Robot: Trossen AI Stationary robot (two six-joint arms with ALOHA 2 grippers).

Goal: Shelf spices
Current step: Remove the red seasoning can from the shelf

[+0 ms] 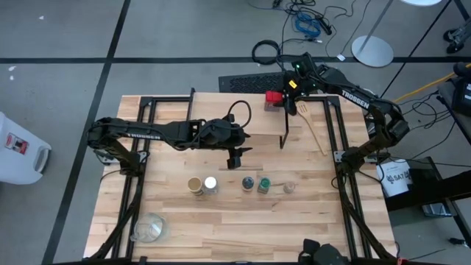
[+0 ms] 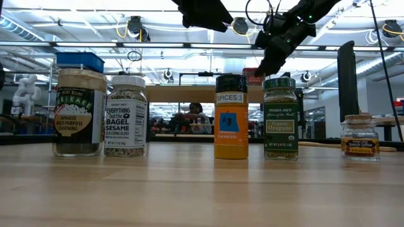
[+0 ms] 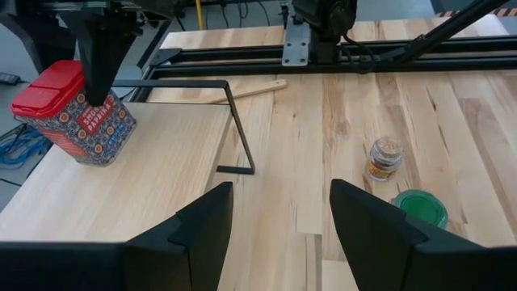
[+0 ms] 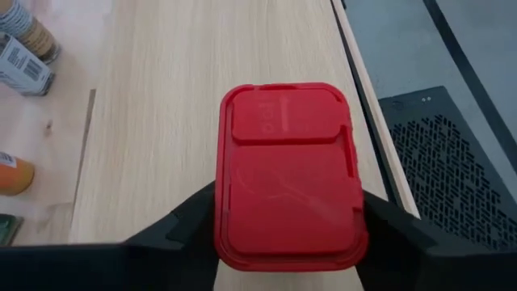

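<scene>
The red square tin is on the far right corner of the shelf, a light plank on black legs, with my right gripper shut on it from above. Five jars stand in a row on the table nearer than the shelf: tan lid, white lid, black lid, green lid and a small cork-topped jar. My left gripper hangs open over the table by the shelf's near edge, above the jars, touching nothing. My right gripper pinches the red tin between its two fingers at two opposite sides, just under the red lid. The fingers come from above, pointing down. The tin leans a little, its bottom at the shelf top.
A wooden spoon lies right of the shelf. A clear glass bowl sits near the table's near left corner. Black frame rails run along the table's left and right sides. Most of the shelf top is bare.
</scene>
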